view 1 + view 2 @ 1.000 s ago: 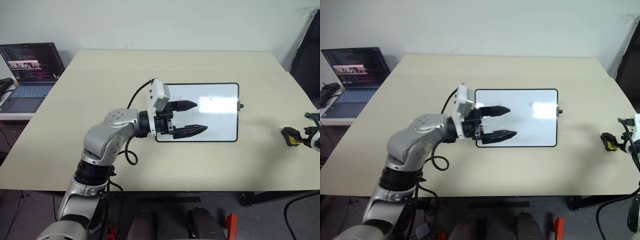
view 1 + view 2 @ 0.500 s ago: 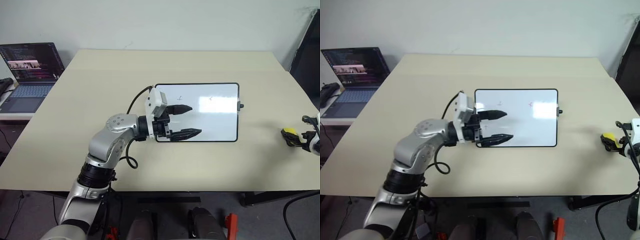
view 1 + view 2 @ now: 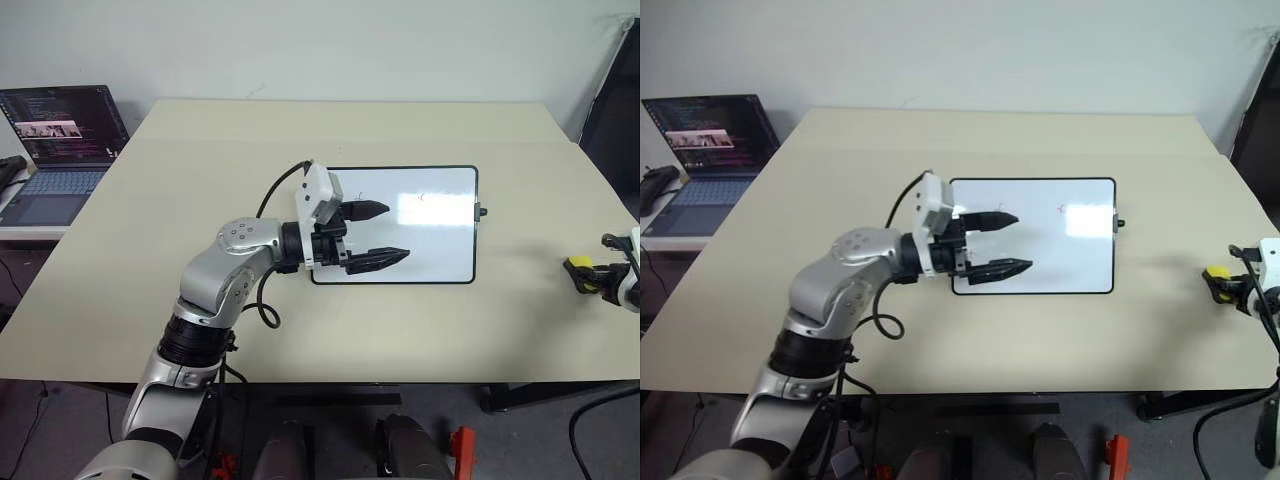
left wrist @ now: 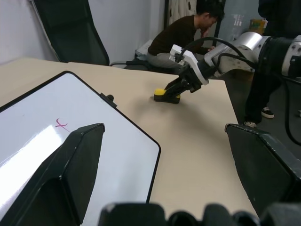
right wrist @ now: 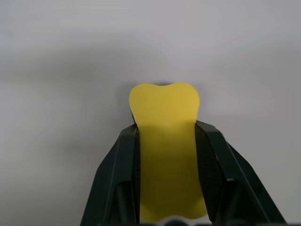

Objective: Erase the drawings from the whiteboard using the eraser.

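The right gripper (image 5: 165,141) is clenched on the eraser (image 5: 165,141), a smooth, rounded yellow lump pressed between its 2 matte black fingers (image 5: 120,165), low over the table (image 3: 200,180) at its 3 o'clock edge. The whiteboard (image 3: 430,235), glossy white with a thin black frame and rounded corners, lies flat mid-table, well apart at the eraser's 9 o'clock. The left gripper (image 3: 375,235) hovers over the board's 8 o'clock corner, fingers spread, holding nothing. Faint drawings (image 3: 422,197) mark the board's far half.
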Motion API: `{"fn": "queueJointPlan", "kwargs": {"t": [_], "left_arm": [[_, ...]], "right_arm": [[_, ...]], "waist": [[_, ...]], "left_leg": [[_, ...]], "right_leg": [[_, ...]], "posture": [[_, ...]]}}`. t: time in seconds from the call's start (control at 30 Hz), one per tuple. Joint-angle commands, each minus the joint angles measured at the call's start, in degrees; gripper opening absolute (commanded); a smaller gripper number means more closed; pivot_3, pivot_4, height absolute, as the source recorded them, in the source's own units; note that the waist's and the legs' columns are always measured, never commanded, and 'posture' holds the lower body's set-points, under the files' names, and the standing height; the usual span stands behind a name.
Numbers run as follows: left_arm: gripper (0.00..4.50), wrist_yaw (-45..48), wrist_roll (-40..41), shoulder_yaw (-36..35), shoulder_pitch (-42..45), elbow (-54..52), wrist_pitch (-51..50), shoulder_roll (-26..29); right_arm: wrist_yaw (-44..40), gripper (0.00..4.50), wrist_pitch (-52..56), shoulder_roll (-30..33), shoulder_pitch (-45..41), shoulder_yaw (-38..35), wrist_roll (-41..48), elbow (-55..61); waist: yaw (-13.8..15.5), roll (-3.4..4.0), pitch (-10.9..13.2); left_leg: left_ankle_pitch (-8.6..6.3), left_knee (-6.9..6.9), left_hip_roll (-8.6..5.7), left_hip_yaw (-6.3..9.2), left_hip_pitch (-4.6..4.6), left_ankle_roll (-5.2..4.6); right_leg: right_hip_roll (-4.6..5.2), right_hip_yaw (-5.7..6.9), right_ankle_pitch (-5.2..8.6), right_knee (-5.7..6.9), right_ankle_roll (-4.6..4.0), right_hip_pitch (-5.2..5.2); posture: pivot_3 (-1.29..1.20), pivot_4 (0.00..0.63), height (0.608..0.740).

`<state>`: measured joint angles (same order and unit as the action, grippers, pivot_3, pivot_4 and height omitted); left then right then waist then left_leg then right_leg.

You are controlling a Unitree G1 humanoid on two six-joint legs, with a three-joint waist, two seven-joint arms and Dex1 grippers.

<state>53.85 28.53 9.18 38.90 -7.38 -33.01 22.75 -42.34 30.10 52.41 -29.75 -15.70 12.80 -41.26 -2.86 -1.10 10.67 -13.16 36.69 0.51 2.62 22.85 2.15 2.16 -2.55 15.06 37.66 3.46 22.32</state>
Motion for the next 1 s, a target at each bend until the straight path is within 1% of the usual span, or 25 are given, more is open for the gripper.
{"fn": "queueJointPlan", "kwargs": {"t": [0.03, 0.1, 0.17, 0.2, 0.27, 0.33, 0.37, 0.43, 0.5, 0.53, 0.57, 0.67, 0.77, 0.9, 1.0], "left_arm": [[4.50, 1.14, -0.83, -2.35, -0.16, 0.36, 2.30, 2.44], [4.50, 1.70, -1.59, -3.60, -1.32, 1.12, 3.78, 4.60], [4.50, 2.61, -1.51, -5.24, -3.34, 1.29, 5.23, 6.79], [4.50, 3.22, -1.35, -6.22, -4.82, 1.00, 5.98, 7.95], [4.50, 3.94, -1.20, -8.15, -7.51, 0.56, 7.52, 9.98], [4.50, 5.13, -0.50, -11.09, -10.50, 0.41, 9.21, 12.25], [4.50, 5.66, -0.90, -11.91, -12.24, 0.64, 10.04, 13.53], [4.50, 7.10, -2.33, -11.94, -15.58, 0.93, 12.37, 15.41], [4.50, 7.58, -3.20, -11.93, -18.43, 0.71, 13.71, 16.53], [4.50, 7.13, -3.33, -12.56, -19.62, 0.49, 14.06, 16.85], [4.50, 6.61, -3.64, -13.35, -20.78, 0.44, 14.26, 17.43], [4.50, 5.51, -5.86, -14.45, -23.34, 2.11, 16.25, 18.90], [4.50, 4.88, -6.79, -14.30, -24.90, 3.15, 17.43, 19.10], [4.50, 3.62, -6.55, -14.39, -25.40, 2.23, 16.89, 17.87], [4.50, 3.19, -6.40, -14.32, -25.22, 1.72, 16.60, 17.43]], "right_arm": [[-1.38, 1.26, 5.49, 2.00, 2.55, -3.62, 4.79, 19.60], [-0.75, 1.26, 8.89, 2.56, 2.79, -3.43, 6.33, 32.45], [0.01, 1.26, 11.31, 2.81, 0.10, -1.84, 7.36, 42.54], [-0.23, 1.26, 11.88, 3.15, -1.96, 0.07, 7.37, 46.38], [-1.14, 1.26, 12.16, 3.28, -5.77, 3.83, 7.16, 51.32], [-1.89, 1.26, 12.11, 0.78, -10.93, 8.39, 7.82, 54.92], [-2.35, 1.26, 11.85, -1.12, -13.22, 12.04, 7.41, 56.72], [-3.00, 1.26, 11.00, -5.19, -16.30, 18.87, 5.90, 59.03], [-2.41, 1.26, 9.53, -10.47, -18.52, 25.53, 3.32, 59.17], [-1.03, 1.26, 9.03, -14.32, -19.28, 27.98, 2.44, 58.25], [1.50, 1.26, 7.07, -17.31, -19.80, 31.10, -1.02, 56.17], [5.10, 1.26, 1.60, -21.04, -19.65, 38.62, -10.52, 51.54], [6.25, 1.26, -2.75, -23.48, -19.46, 42.44, -15.39, 47.57], [7.74, 1.25, -7.79, -27.64, -21.14, 45.95, -21.51, 38.83], [7.58, 1.25, -10.95, -29.01, -21.65, 47.06, -24.80, 33.50]], "waist": [[-0.16, 0.06, 0.02], [-0.54, 0.16, 0.08], [-0.60, 0.24, 0.11], [-0.62, 0.25, 0.12], [-0.52, 0.27, 0.13], [-0.34, 0.20, 0.17], [-0.22, 0.16, 0.19], [-0.23, 0.13, 0.19], [-0.15, 0.13, 0.19], [0.02, 0.12, 0.19], [0.16, 0.10, 0.20], [1.05, 0.05, 0.18], [1.52, 0.02, 0.16], [1.23, 0.02, 0.16], [1.10, 0.02, 0.16]], "left_leg": [[0.00, 0.00, 0.00, 0.01, -0.01, 0.00], [0.00, 0.00, 0.02, 0.01, -0.02, 0.00], [0.00, 0.00, 0.04, 0.00, -0.04, 0.00], [0.00, 0.00, 0.06, 0.02, -0.05, 0.00], [0.00, 0.00, 0.10, 0.01, -0.07, 0.00], [0.00, 0.00, 0.12, 0.12, -0.02, 0.01], [-0.01, -0.01, 0.14, 0.12, 0.00, 0.01], [-0.02, 0.00, 0.16, 0.13, 0.01, 0.03], [-0.03, -0.03, 0.16, 0.12, 0.01, 0.05], [-0.04, -0.03, 0.16, 0.11, 0.02, 0.05], [-0.04, -0.03, 0.16, 0.12, 0.09, 0.06], [-0.04, 0.01, 0.15, 0.13, 0.33, 0.06], [-0.03, 0.24, 0.12, 0.21, 0.92, 0.08], [-0.03, 0.23, 0.10, 0.18, 0.95, 0.08], [-0.03, 0.23, 0.12, 0.21, 0.94, 0.08]], "right_leg": [[0.00, -0.01, 0.05, 0.01, 0.09, 0.00], [-0.01, -0.01, 0.07, 0.06, 0.11, 0.01], [-0.02, -0.04, 0.10, 0.12, 0.17, 0.05], [-0.04, -0.02, 0.11, 0.13, 0.17, 0.04], [-0.06, -0.02, 0.13, 0.12, 0.15, 0.06], [-0.07, 0.10, 0.15, 0.08, 0.11, 0.05], [-0.07, 0.10, 0.14, 0.07, 0.07, 0.06], [-0.06, 0.11, 0.12, 0.04, 0.01, 0.06], [-0.04, 0.10, 0.03, 0.02, -0.16, 0.07], [-0.03, 0.10, 0.03, 0.02, -0.17, 0.08], [-0.02, 0.11, 0.03, 0.03, -0.18, 0.15], [-0.01, 0.13, 0.02, 0.17, -0.20, 0.48], [0.03, 0.20, 0.00, 0.35, -0.21, 1.06], [0.02, 0.19, -0.01, 0.36, -0.21, 1.09], [-0.02, 0.22, -0.02, 0.39, -0.23, 1.09]], "posture": [[0.00, 0.150, 0.740], [0.00, 0.150, 0.740], [0.00, 0.150, 0.740], [0.00, 0.150, 0.740], [0.00, 0.150, 0.740], [0.00, 0.150, 0.740], [0.00, 0.150, 0.740], [0.00, 0.150, 0.740], [0.00, 0.150, 0.740], [0.00, 0.150, 0.740], [0.00, 0.150, 0.740], [0.00, 0.150, 0.740], [0.00, 0.150, 0.740], [0.00, 0.150, 0.740], [0.00, 0.150, 0.740]]}}
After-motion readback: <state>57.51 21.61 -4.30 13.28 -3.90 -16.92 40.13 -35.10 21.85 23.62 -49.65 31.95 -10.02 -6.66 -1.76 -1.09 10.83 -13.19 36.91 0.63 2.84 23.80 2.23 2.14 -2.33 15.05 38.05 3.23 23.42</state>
